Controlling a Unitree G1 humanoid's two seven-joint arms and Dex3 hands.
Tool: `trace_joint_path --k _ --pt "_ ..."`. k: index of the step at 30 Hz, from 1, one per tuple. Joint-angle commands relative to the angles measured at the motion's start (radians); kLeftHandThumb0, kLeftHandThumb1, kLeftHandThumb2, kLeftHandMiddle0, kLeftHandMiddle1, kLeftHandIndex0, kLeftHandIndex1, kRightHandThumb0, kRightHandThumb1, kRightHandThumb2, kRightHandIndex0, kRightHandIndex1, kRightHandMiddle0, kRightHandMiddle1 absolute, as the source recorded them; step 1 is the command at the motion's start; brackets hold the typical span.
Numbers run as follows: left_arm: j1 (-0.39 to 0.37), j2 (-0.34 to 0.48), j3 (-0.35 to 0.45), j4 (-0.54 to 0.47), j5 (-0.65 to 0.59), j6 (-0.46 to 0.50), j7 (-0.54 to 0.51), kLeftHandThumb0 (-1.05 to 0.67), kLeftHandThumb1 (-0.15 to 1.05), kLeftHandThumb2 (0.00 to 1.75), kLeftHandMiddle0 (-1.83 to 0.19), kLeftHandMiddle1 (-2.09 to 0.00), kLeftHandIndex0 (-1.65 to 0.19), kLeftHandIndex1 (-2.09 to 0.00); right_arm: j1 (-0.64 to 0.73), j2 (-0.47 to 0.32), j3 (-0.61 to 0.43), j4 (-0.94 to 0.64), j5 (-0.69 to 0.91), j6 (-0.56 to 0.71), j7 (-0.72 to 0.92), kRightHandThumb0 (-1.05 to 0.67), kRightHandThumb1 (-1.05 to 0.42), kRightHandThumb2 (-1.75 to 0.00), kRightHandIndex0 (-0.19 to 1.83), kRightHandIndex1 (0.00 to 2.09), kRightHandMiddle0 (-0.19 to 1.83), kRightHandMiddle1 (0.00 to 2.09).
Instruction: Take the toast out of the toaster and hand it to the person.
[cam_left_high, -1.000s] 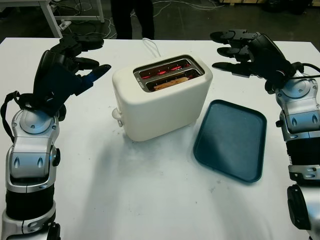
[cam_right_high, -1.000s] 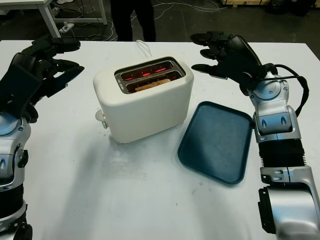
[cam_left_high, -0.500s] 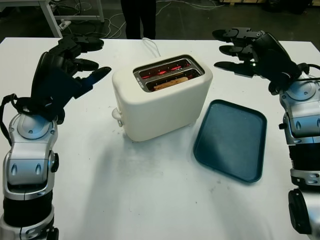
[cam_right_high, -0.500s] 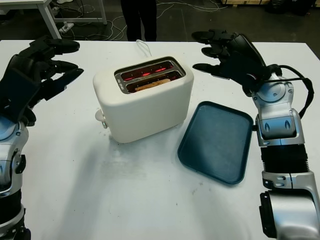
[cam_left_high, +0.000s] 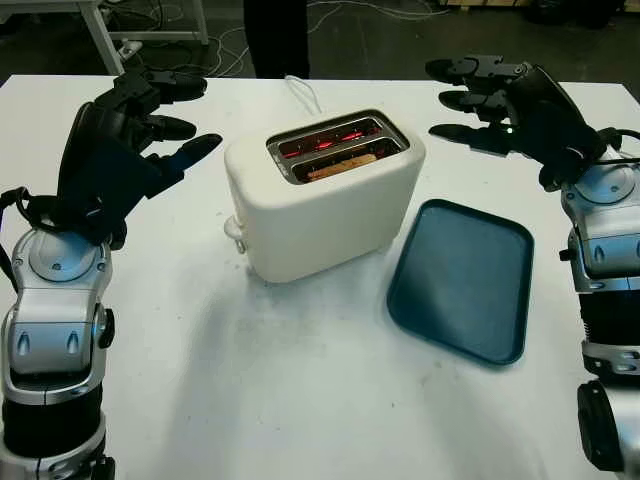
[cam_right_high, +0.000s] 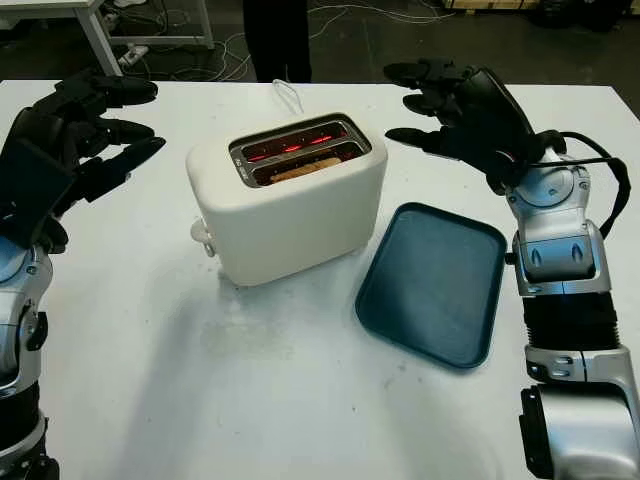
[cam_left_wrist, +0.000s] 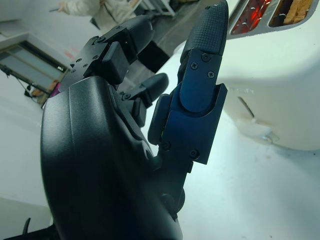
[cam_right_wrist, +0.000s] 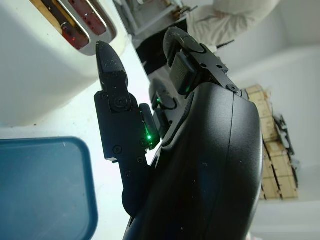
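On the white desk (cam_left_high: 300, 400), nearest to the robot's side, a dark teal rectangular plastic tray (cam_left_high: 462, 278) lies toward the right edge, with nothing on it. Just beside it, toward the middle of the desk, stands the cream-white two-slot toaster (cam_left_high: 322, 197). Its slots glow red inside, and the slice of brown toast (cam_left_high: 343, 166) sits low in the nearer slot, with only its top edge showing above the opening.

The left hand (cam_left_high: 130, 135) hangs above the desk on the left side of the toaster, apart from it, open and holding nothing. The right hand (cam_left_high: 500, 105) hangs near the far right corner of the desk, beyond the tray and to the right of the toaster, also open and empty. At the far edge of the desk a person in dark trousers (cam_left_high: 277, 35) is standing.

I judge that the task is at its first step: reaching for the toast, which is not yet touched. The next move calls for one hand to come over the nearer slot and pinch the thin upper edge of the toast with the fingertips, then lift it straight up. The toast stands low and the slots are hot, so the grip must be exact.
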Motion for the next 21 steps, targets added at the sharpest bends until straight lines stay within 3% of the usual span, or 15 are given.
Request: trace_joint_path --k 1,21 --pt "0.002 0.012 0.005 0.015 0.010 -0.019 0.002 -0.75 0.92 0.02 -0.34 -0.96 -0.39 -0.68 0.011 -0.007 -0.006 -0.007 0.007 -0.006 -0.006 -0.38 -0.92 -0.01 0.55 0.00 0.52 0.00" --pt "-0.037 -0.022 0.013 0.030 -0.018 0.004 0.013 -0.72 0.91 0.00 -0.30 -1.00 -0.37 -0.69 0.014 -0.026 0.019 -0.027 -0.033 0.016 -0.005 -0.47 -0.92 -0.04 0.58 0.01 0.55 0.01"
